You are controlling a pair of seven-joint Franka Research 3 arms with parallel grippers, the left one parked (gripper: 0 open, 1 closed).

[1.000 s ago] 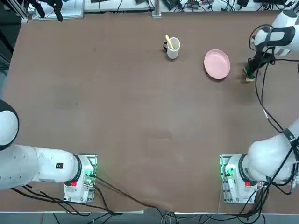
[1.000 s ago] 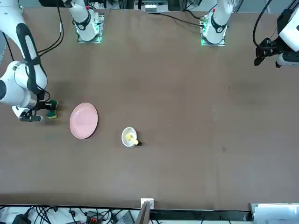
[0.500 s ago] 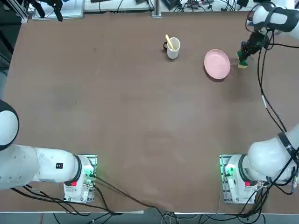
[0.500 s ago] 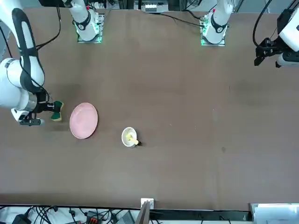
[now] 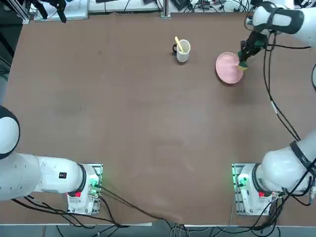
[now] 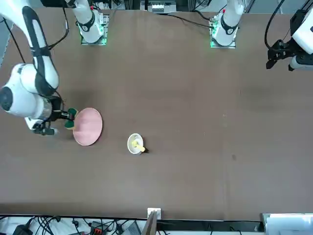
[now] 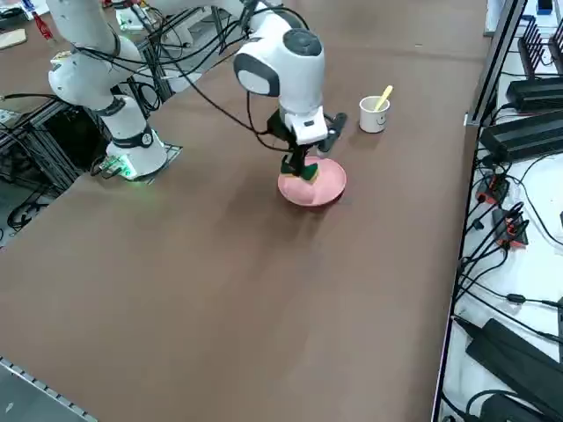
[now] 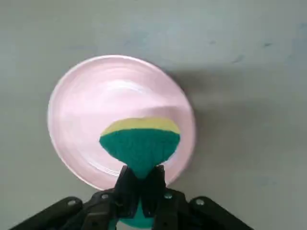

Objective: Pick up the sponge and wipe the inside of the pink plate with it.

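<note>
Right tool point(image 8: 140, 178): closed, pinching sponge point(image 8: 140, 144).
Sponge: above pink plate's point(image 8: 86, 110) right side.
White mug point(image 5: 182, 51): left of plate.

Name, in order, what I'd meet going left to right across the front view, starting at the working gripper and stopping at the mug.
Right gripper with its jaws shut on the sponge → sponge → pink plate → white mug
</note>
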